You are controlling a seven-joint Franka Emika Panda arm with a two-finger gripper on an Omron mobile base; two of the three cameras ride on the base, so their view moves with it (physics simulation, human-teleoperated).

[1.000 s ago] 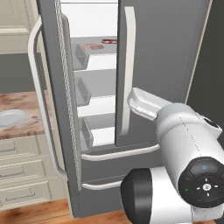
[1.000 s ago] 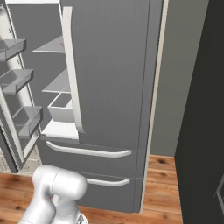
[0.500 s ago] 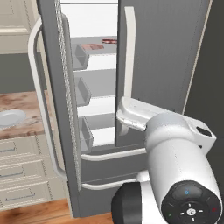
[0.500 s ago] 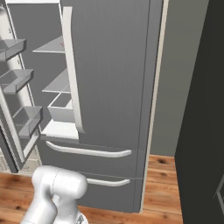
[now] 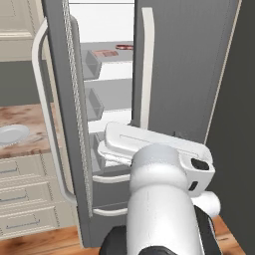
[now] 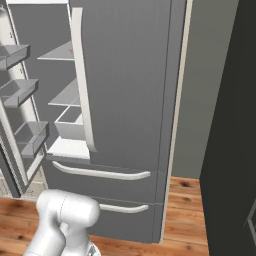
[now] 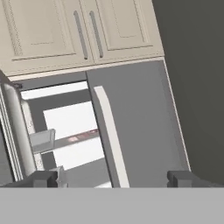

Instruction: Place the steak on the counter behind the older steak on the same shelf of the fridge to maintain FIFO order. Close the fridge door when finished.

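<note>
Nearest the hand camera, the gripper (image 7: 113, 178) shows as two dark fingertips (image 7: 43, 178) standing wide apart at the bottom of the hand view, with nothing between them. It faces the fridge (image 7: 131, 122) from a little way off, touching neither door.

In the left base view the white arm fills the lower middle, in front of the fridge (image 5: 189, 74). The left door (image 5: 62, 99) stands swung open, its long white handle (image 5: 42, 114) on the outer face and grey door bins (image 5: 92, 64) on the inner side. The right door (image 6: 125, 85) is shut, its white handle (image 6: 82, 80) running down its left edge, and below it lie two drawer fronts (image 6: 100, 175) with curved white handles.

Further in, on the light grey shelf (image 5: 112, 60) high in the cavity, the older steak (image 5: 104, 53) lies toward the front as a pale pink-tan slab. Behind it and to its right sits the steak (image 5: 124, 47), darker red; the two look slightly apart, though at this size that is hard to confirm. In the hand view both are just a faint reddish streak on the shelf (image 7: 74, 141).

To the left of the fridge, the marbled counter (image 5: 25, 122) carries a pale round plate (image 5: 11, 134), above cream drawer fronts (image 5: 27, 194). Cream upper cabinets (image 7: 65, 30) sit above the fridge.
</note>
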